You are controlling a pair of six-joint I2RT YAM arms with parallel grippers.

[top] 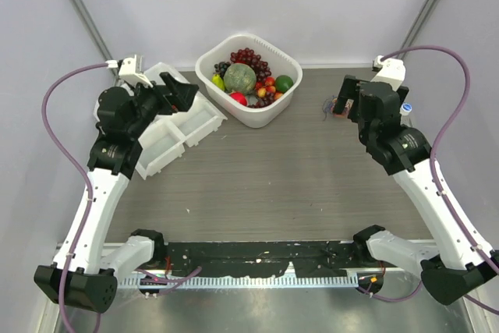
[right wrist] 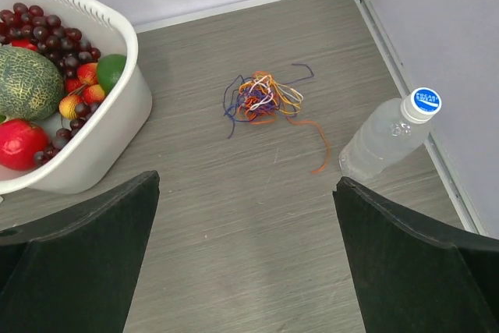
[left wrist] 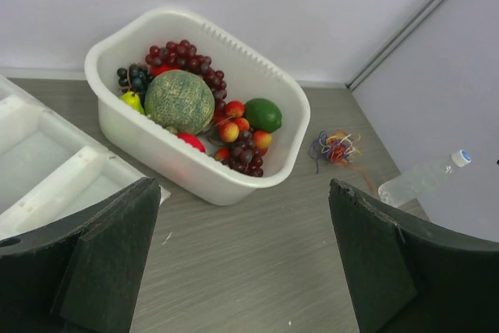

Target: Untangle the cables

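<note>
Right end effector (right wrist: 245, 189) first, since its two black fingers (right wrist: 78, 263) fill the bottom corners of its wrist view. The jaws are spread wide with nothing between them, just bare counter (right wrist: 234, 224). Left end effector (left wrist: 242, 193) is the same deal, spread wide and gripping nothing.

So the cables (right wrist: 263, 99) are one small tangled wad lying flat on the counter, out ahead of the right end effector and apart from its fingers. The wad sits between the tub (right wrist: 117, 115) and the bottle (right wrist: 386, 138), toward the far right corner. The wad itself doesn't touch either one as far as I can see.

Colours I can pick out are orange, yellow, white and a dark blue-purple. One orange strand trails out of the wad and curls over toward the bottle, ending just beside it. A couple of dark strands loop out on the tub side and at the back. Everything else is bunched in the same knot, and I can't follow single strands through the middle.

From the top camera, the right arm reaches to the far right of the counter, with its end effector near the wad. The left arm is way over on the far left, above the white tray (top: 168, 146) and well apart from the cables. The tub has a melon, grapes and a lime in it. The bottle is clear with a blue-and-white cap, close to the right wall.
</note>
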